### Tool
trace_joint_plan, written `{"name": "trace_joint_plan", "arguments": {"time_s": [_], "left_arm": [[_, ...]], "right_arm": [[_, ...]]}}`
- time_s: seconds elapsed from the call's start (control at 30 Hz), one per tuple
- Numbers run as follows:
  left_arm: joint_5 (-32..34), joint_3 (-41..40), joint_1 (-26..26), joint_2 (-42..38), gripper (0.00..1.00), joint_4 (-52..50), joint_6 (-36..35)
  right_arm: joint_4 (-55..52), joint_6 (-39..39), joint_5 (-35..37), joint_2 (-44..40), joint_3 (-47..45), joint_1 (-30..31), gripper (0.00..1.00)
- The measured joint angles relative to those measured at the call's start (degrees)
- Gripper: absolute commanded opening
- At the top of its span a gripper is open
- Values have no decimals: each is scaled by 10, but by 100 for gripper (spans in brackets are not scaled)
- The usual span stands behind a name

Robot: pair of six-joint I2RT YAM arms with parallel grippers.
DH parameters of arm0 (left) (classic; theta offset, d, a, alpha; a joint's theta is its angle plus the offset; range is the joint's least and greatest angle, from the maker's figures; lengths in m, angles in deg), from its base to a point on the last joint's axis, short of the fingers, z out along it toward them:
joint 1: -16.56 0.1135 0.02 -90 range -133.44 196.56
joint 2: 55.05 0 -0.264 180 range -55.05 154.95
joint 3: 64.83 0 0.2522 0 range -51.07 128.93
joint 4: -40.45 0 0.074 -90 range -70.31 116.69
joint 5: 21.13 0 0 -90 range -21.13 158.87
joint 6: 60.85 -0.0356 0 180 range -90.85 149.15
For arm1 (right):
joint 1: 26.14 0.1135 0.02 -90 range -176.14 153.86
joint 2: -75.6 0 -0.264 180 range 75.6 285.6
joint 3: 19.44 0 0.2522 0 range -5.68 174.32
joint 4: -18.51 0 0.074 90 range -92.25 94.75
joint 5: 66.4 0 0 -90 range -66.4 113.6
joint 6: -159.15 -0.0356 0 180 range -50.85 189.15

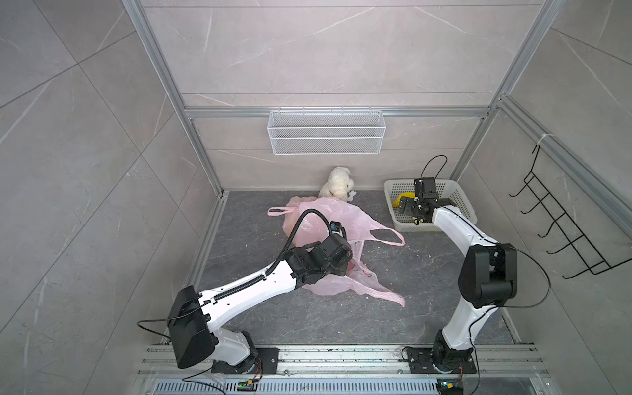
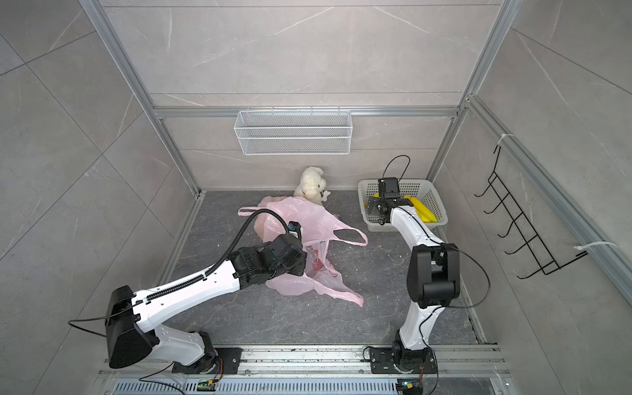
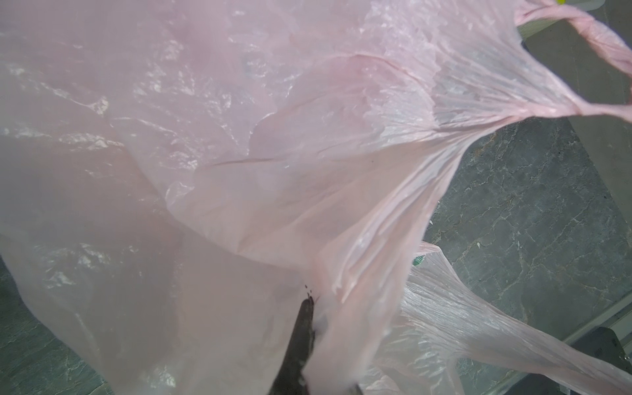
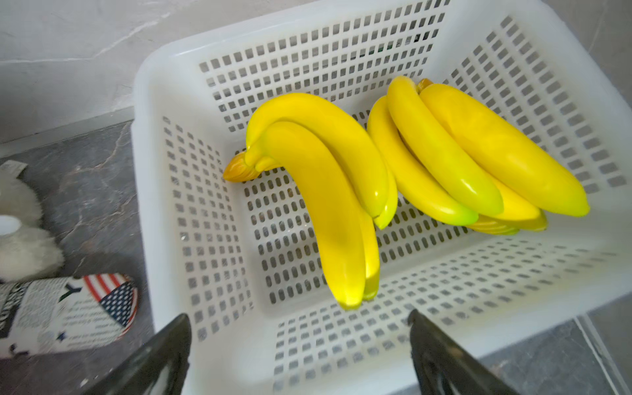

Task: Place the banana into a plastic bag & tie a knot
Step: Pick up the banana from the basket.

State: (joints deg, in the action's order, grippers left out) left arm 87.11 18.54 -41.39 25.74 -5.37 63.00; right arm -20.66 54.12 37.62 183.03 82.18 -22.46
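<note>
right end effector (image 4: 299, 316) released, banana (image 4: 325, 205) just ahead in basket (image 4: 164, 85); left end effector (image 3: 307, 307) clenched on pink bag (image 3: 273, 136).

Pink bag (image 1: 328, 222), yellow bananas (image 4: 328, 191), white basket (image 4: 164, 239)

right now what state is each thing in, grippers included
left gripper: shut, pinching the pink plastic bag
right gripper: open, empty, over the white basket
pink plastic bag: held up by the left gripper, handles untied, no banana seen inside
banana bunches: two, both lying in the white basket, not gripped
plush toy: by the back wall, untouched
</note>
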Motion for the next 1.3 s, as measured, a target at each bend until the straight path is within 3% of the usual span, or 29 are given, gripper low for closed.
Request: {"name": "trace_joint_plan", "arguments": {"time_s": [0.6, 0.97, 1.3], "left_arm": [[-52, -4, 1, -6, 0, 24, -9], [-96, 43, -74, -5, 0, 24, -55], [-93, 49, -29, 59, 0, -10, -36]], "right_arm": [[-50, 41, 33, 174, 141, -24, 72], [-63, 46, 38, 179, 154, -24, 49], [-55, 41, 31, 129, 104, -18, 38]]}}
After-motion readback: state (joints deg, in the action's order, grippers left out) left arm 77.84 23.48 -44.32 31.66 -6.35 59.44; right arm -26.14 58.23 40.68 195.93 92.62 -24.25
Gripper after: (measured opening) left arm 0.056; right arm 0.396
